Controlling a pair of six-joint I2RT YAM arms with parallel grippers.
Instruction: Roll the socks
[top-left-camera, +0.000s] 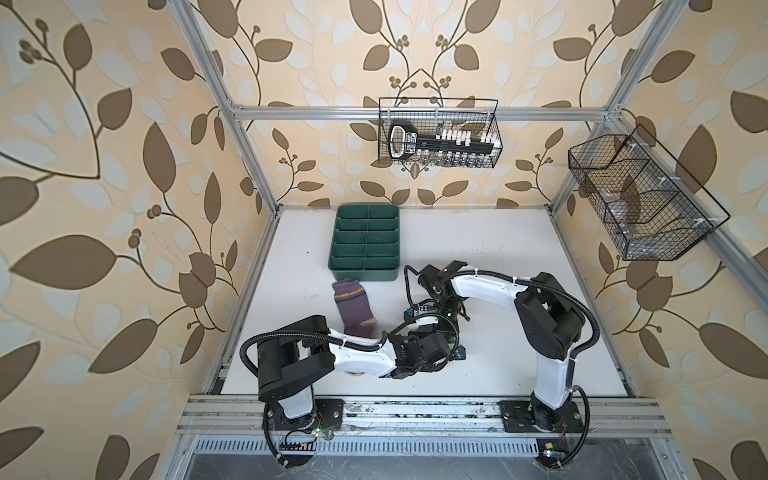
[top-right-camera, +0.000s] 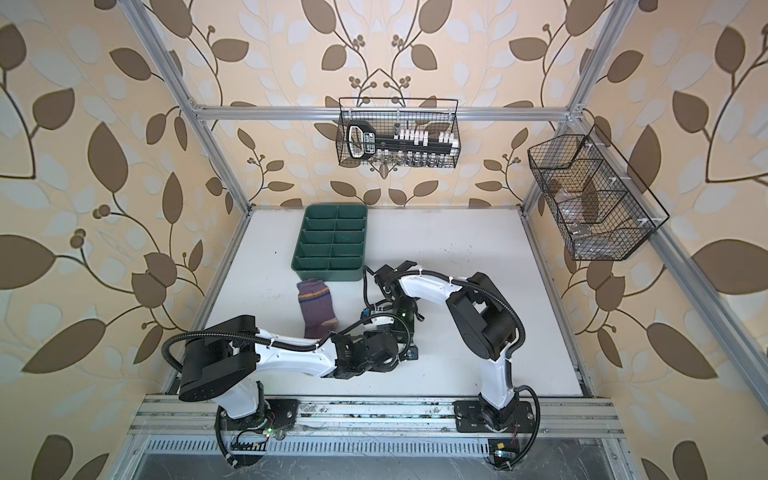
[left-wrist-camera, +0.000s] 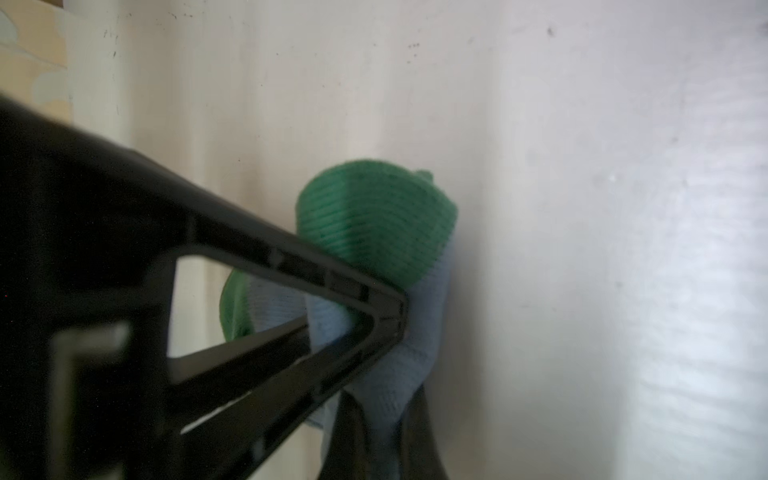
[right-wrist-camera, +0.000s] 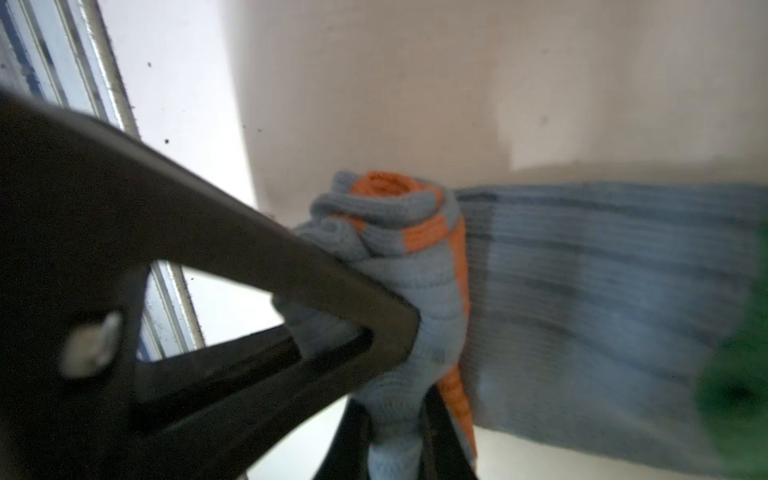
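Left gripper (left-wrist-camera: 390, 365) pinches grey-blue sock (right-wrist-camera: 582, 291) at green toe (left-wrist-camera: 374, 216), right gripper (right-wrist-camera: 403, 382) clamps its rolled orange cuff (right-wrist-camera: 386, 195), likely tensioning fabric so the roll winds tight.

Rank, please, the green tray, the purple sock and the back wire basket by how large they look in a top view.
1. back wire basket, raised, so likely nearer the camera
2. green tray
3. purple sock
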